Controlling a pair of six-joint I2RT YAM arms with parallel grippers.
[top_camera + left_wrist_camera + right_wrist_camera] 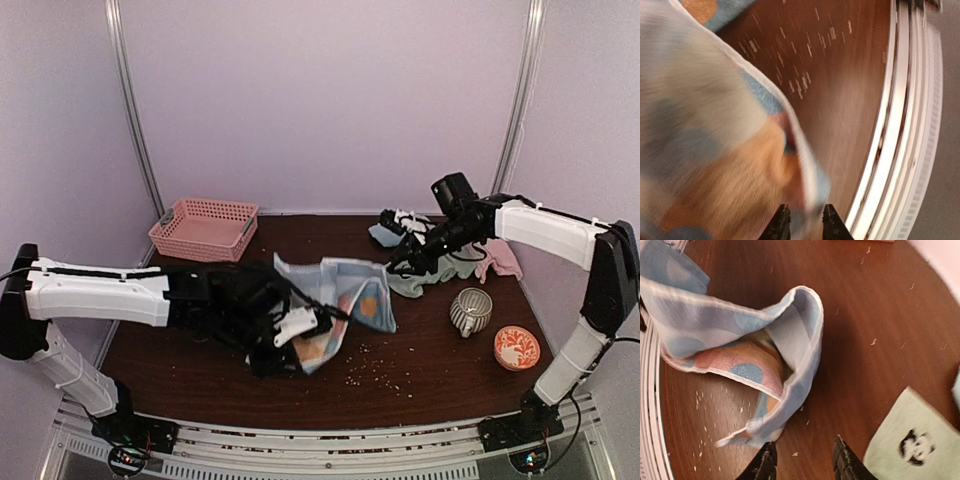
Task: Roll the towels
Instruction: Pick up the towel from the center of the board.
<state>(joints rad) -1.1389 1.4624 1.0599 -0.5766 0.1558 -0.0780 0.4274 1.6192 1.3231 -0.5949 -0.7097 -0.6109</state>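
The light blue towel with pink-orange spots hangs lifted and crumpled at mid table. My left gripper is partly open at its near edge; in the left wrist view the cloth runs between the fingertips. My right gripper is open and empty, raised over the table at the towel's right end; that end lies just beside my left finger. The sage green towel with a dark mark lies under the right arm. A plain blue towel and the pink towel lie at the back right.
A pink basket stands at the back left. A striped mug stands upright at the right, with an orange patterned bowl near it. Crumbs are scattered on the brown table. The white front rail is close to the left gripper.
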